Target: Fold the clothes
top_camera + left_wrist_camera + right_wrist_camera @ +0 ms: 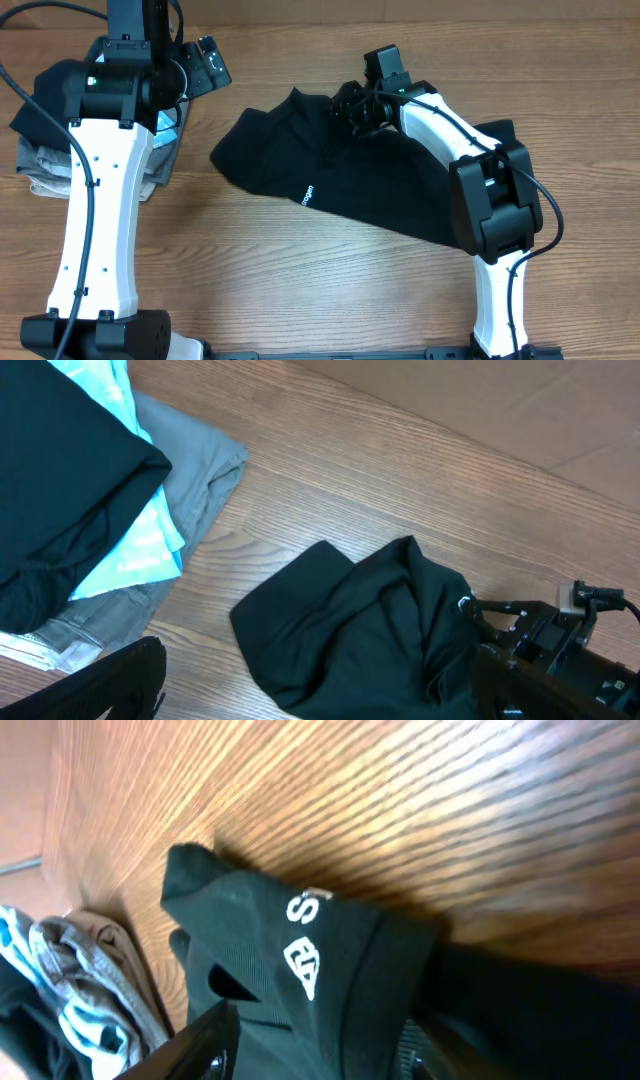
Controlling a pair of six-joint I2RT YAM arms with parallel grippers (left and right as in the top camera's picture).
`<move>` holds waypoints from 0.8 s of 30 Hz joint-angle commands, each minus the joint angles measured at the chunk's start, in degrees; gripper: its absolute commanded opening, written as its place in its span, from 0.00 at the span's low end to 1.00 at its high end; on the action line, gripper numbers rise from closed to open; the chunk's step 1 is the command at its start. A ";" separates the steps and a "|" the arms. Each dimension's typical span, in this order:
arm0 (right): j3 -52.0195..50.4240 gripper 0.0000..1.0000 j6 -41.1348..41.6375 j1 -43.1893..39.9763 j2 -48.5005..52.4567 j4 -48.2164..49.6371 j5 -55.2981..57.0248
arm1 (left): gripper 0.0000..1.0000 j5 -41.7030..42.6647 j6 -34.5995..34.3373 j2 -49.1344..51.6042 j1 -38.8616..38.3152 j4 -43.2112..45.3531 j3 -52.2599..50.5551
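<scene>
Right of folded grey garment pile [30, 170], large black soft T-shirt [330, 170] lies crumpled. Limp, light, droopy, so grab hem or shoulders; right gripper [352, 108] closing on far edge, view murky; left gripper [210, 65] by pile, can't tell.

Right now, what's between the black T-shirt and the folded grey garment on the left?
Nothing but bare wooden table between the black short-sleeved T-shirt and the folded grey fabric garment. It is clearest in the left wrist view, and the overhead view agrees.
</scene>
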 commanded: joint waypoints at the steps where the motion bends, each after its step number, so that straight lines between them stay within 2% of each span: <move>1: 0.09 0.51 0.94 0.24 -0.31 0.68 3.89 | 1.00 -0.96 0.04 0.33 -0.07 0.02 0.02; 3: 0.09 0.44 0.90 0.24 -0.31 1.03 4.46 | 1.00 -0.96 0.04 0.33 -0.07 0.02 0.02; 6: 0.09 0.28 -0.50 0.24 -0.31 1.92 4.76 | 1.00 -0.96 0.04 0.33 -0.07 0.02 0.02; 8: 0.09 0.22 -1.40 0.24 -0.31 2.38 4.76 | 1.00 -0.96 0.04 0.33 -0.07 0.02 0.02; 24: 0.22 0.07 -12.81 4.15 -3.58 5.84 -1.55 | 1.00 -0.96 0.04 0.33 -0.07 0.02 0.02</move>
